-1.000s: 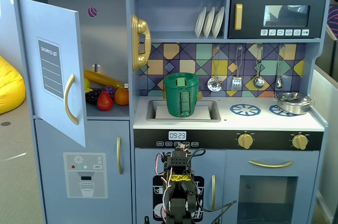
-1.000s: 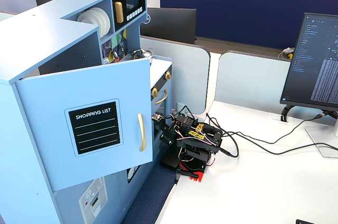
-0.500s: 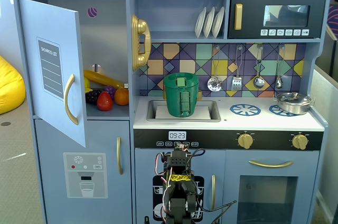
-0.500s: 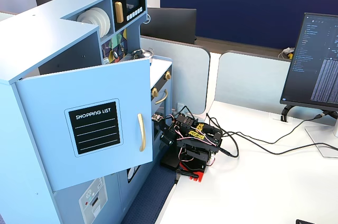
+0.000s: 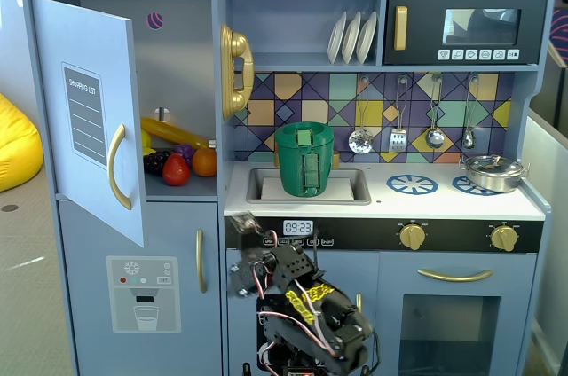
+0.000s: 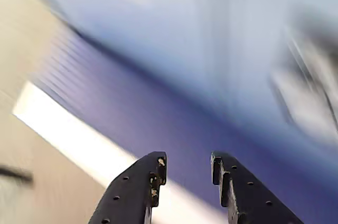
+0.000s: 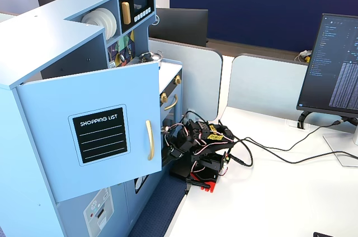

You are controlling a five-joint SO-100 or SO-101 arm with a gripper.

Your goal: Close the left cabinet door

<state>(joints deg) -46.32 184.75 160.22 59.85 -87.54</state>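
Observation:
The left cabinet door (image 5: 89, 119) is light blue with a black "SHOPPING LIST" panel and a curved gold handle (image 5: 115, 168). It stands wide open, swung out from the top-left cabinet; it also shows in the other fixed view (image 7: 106, 136). My arm sits folded low in front of the cupboard under the sink, right of and below the door. My gripper (image 5: 244, 247) points toward the kitchen front, apart from the door, as the side fixed view (image 7: 170, 141) also shows. In the wrist view the gripper (image 6: 188, 160) is open and empty, facing a blurred blue surface.
Toy fruit (image 5: 177, 163) lies in the open cabinet. Below is a blue door with a water-dispenser picture (image 5: 142, 292). A gold phone (image 5: 235, 70), a green pot (image 5: 304, 159) in the sink and a black microwave (image 5: 461, 28) are to the right. A monitor (image 7: 335, 64) and cables are on the white table.

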